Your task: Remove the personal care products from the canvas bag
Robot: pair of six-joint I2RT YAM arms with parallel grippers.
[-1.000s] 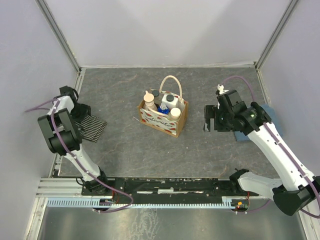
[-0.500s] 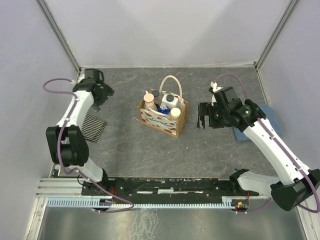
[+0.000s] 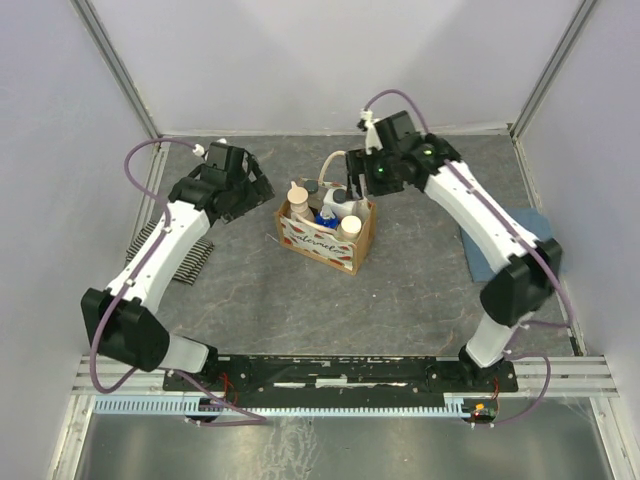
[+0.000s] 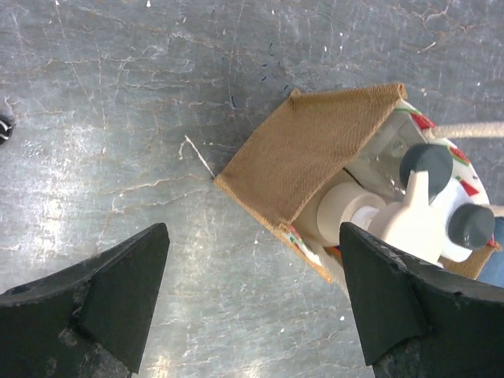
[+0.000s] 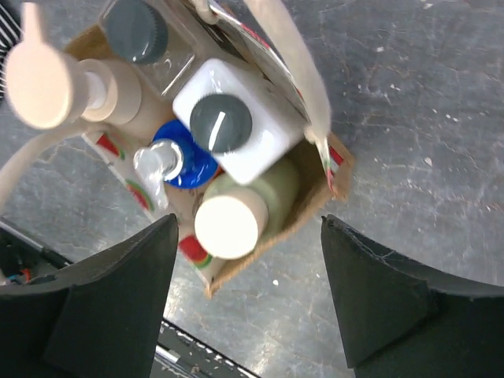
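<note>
The canvas bag (image 3: 318,243) stands upright mid-table with its cream handles up. Inside it are a tan pump bottle (image 3: 299,200), a white bottle with a black cap (image 3: 341,203), a blue bottle (image 3: 326,218) with a clear cap and a pale yellow-green bottle with a cream cap (image 3: 349,227). My right gripper (image 3: 350,172) hovers open above the bag's far side. In the right wrist view the cream cap (image 5: 227,227) lies between the spread fingers of that gripper (image 5: 248,268), untouched. My left gripper (image 3: 260,190) is open beside the bag's left wall (image 4: 315,150), holding nothing.
A black-and-white striped cloth (image 3: 185,262) lies by the left wall. A folded blue cloth (image 3: 500,245) lies at the right, partly under the right arm. Grey walls close in the table on three sides, and a metal rail (image 3: 330,370) runs along the front.
Both arms have swung inward to the bag. The left came from over the striped cloth by the left wall. The right came from near the blue cloth to above the bag.
</note>
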